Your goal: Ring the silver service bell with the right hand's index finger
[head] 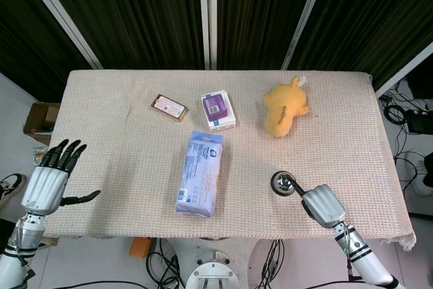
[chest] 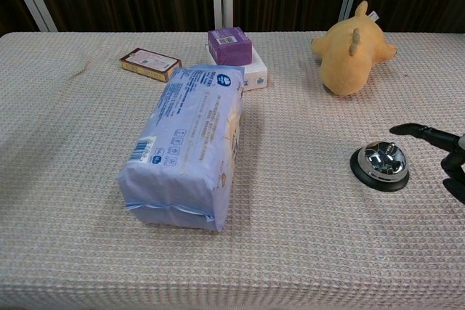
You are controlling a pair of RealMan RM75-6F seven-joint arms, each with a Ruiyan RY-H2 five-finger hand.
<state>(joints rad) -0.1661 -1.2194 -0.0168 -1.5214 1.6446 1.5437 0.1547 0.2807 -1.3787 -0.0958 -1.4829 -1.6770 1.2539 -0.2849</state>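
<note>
The silver service bell (head: 283, 183) (chest: 380, 164) sits on its black base at the table's front right. My right hand (head: 323, 206) (chest: 449, 152) is just right of it, at the front edge. Its index finger (chest: 420, 132) is stretched out toward the bell, and the tip hovers a little above the bell's far right side without touching it. The other fingers curl down, holding nothing. My left hand (head: 46, 182) hangs off the table's left edge with its fingers spread and empty. It does not show in the chest view.
A blue wrapped pack (head: 199, 172) (chest: 189, 139) lies mid-table. Behind it a purple box on a white box (head: 218, 110) (chest: 237, 54) and a small brown box (head: 168, 107) (chest: 150, 62). A yellow plush toy (head: 285, 107) (chest: 352, 49) lies behind the bell.
</note>
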